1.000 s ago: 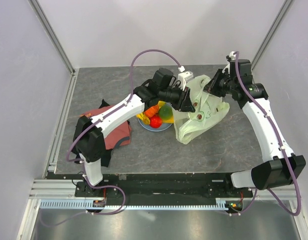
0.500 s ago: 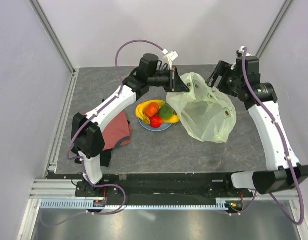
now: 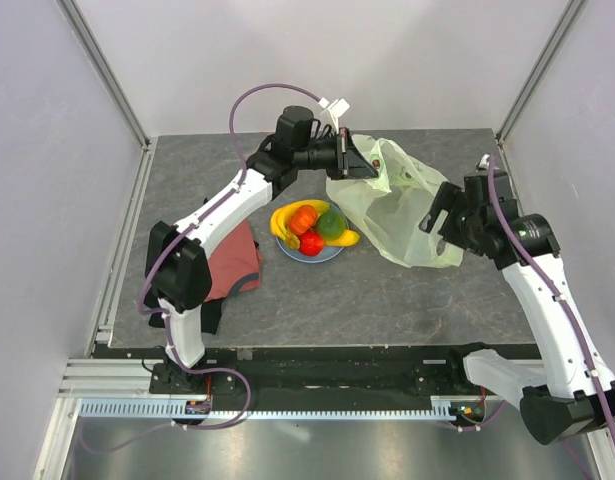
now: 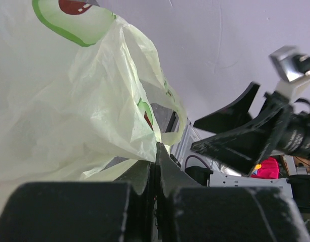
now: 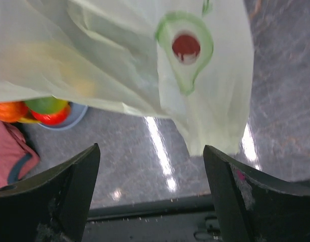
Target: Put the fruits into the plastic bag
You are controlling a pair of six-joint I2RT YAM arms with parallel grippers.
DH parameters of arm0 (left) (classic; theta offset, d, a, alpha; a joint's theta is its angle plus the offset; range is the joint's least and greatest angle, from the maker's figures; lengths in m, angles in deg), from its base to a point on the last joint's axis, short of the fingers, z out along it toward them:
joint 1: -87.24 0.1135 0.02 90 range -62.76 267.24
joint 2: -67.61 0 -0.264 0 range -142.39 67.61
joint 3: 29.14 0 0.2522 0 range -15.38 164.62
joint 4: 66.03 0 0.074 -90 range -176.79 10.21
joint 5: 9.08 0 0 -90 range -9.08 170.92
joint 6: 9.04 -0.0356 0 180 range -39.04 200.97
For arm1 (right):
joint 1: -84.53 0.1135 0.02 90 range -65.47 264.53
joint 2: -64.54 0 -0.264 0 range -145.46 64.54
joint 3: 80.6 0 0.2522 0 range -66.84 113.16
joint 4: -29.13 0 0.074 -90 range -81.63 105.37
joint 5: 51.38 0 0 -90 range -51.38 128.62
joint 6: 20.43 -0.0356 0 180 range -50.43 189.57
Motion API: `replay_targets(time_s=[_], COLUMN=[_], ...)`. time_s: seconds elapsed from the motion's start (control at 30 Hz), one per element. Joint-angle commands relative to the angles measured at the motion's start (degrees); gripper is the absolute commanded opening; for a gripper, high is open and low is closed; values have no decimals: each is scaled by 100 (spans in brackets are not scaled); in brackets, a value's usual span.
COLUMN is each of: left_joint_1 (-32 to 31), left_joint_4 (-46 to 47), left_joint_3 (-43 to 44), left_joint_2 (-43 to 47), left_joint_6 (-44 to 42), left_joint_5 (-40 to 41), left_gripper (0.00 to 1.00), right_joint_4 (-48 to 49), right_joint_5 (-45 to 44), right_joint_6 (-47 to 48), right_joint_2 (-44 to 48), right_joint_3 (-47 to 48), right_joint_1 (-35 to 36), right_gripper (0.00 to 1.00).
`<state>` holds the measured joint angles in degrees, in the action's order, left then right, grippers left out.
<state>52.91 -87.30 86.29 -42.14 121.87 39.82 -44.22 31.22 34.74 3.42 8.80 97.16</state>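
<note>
Right tool [image 5: 150,151] has released the plastic bag [image 3: 407,215] and backed off, jaws wide apart. Left tool [image 3: 365,166] pinches its thin crinkly translucent rim; the fruits [image 3: 312,228] sit piled nearby.

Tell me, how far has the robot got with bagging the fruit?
Nothing is bagged yet: the fruits sit piled on the blue plate. In hand: the left gripper is shut on the plastic bag at its edge, holding it up, while the right gripper hangs open beside it, holding nothing. Left: opening the bag's mouth and moving every fruit inside.
</note>
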Motion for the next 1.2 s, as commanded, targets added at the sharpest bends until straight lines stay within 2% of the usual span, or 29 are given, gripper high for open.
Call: replay_targets(time_s=[0.0,0.13,0.23,0.37,0.47,0.5,0.6,0.63,0.7,0.73,0.77,0.83,1.0,1.1,1.17], left_joint_1=[75,128,154,189,207,216,251,286,312,382,435,654,857,840,849], left_joint_4=[285,311,311,311,303,320,311,320,338,346,364,451,487,505,426], left_joint_3=[213,204,196,187,178,178,169,169,187,195,178,134,388,608,591], left_joint_2=[-11,-11,24,51,51,59,68,77,77,77,68,86,-229,-484,-555], left_joint_6=[286,339,348,330,339,348,374,374,418,418,444,585,655,726,621], left_joint_5=[-161,-170,-188,-188,-196,-188,-196,-196,-205,-197,-214,-214,-433,-636,-627], left_gripper=[2,1,2,1,2,2,1,1,2,1,1,2,2,2,2], right_joint_4=[-386,-545,-536,-89,535,902,1370,1406,1416,1381,1328,1004,-138,-368,-325], right_joint_5=[-261,-1139,-1474,-1362,-863,-721,-403,-333,-210,-201,-209,-367,-640,-447,-368], right_joint_6=[-490,-551,-508,-157,239,370,714,758,986,1056,1170,1259,1426,1287,1189], right_joint_2=[390,426,259,83,74,100,136,110,74,39,22,-153,-865,-1200,-1227], right_joint_3=[-347,-427,-436,-637,-1015,-1190,-1184,-1087,-632,-429,-183,712,2846,3272,3047], right_joint_1=[91,82,39,-189,-470,-532,-612,-621,-629,-621,-621,-629,-629,-621,-621], right_gripper=[91,94,97,98,96,94,73,58,38,22,17,10,8,9,8])
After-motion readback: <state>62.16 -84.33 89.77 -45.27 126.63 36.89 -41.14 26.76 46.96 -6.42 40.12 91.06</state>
